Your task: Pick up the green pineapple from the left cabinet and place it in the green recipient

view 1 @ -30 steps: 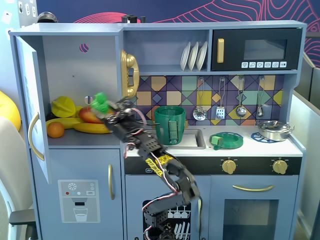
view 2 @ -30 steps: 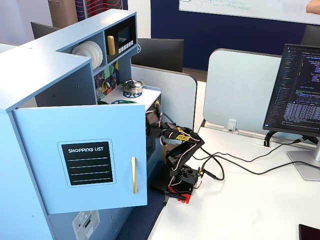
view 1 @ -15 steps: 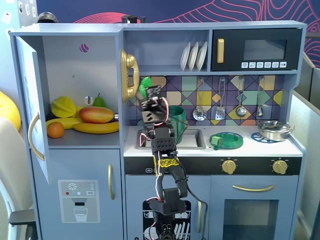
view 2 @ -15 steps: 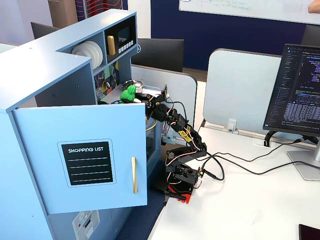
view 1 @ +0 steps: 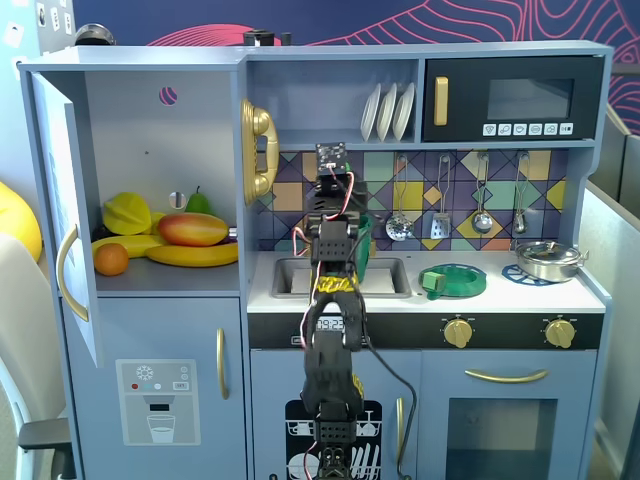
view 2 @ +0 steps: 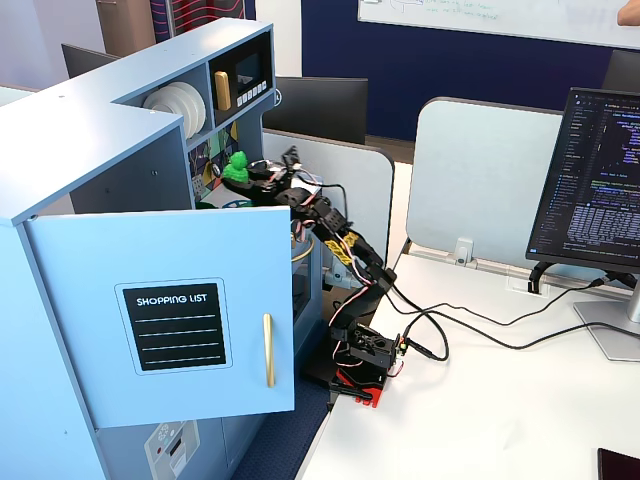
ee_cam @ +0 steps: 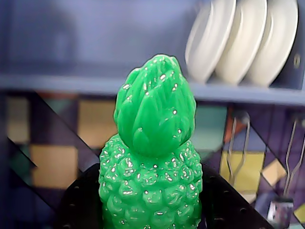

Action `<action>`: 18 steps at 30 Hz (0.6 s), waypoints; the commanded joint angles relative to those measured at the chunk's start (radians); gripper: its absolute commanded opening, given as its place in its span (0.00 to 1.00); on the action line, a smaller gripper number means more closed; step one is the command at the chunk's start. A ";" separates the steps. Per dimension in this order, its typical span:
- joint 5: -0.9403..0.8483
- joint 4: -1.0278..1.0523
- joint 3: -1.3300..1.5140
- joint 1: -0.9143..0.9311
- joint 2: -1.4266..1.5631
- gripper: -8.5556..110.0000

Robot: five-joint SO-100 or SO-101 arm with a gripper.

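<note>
The green pineapple stands upright between the two black fingers of my gripper, which is shut on its bumpy body. In a fixed view from the side, the pineapple is held high in front of the tiled backsplash by the gripper. In a fixed view from the front, the raised arm hides the pineapple and most of the green recipient, which stands in the sink. The left cabinet is open, with its door swung out.
Inside the cabinet lie a mango, a banana, an orange, a pear and a yellow fruit. White plates sit above; utensils hang on the backsplash. A flat green dish and silver pot stand on the counter.
The arm pulled out of the cabinet, swung right and rose, carrying the pineapple. It now stands upright in front of the sink and green pot.
</note>
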 commanded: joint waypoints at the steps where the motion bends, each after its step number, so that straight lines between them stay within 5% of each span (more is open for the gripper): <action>1: -0.026 -0.057 -0.144 0.031 -0.152 0.07; 15: -0.080 -0.124 -0.311 -0.015 -0.460 0.07; 18: -0.063 -0.121 -0.324 -0.032 -0.477 0.21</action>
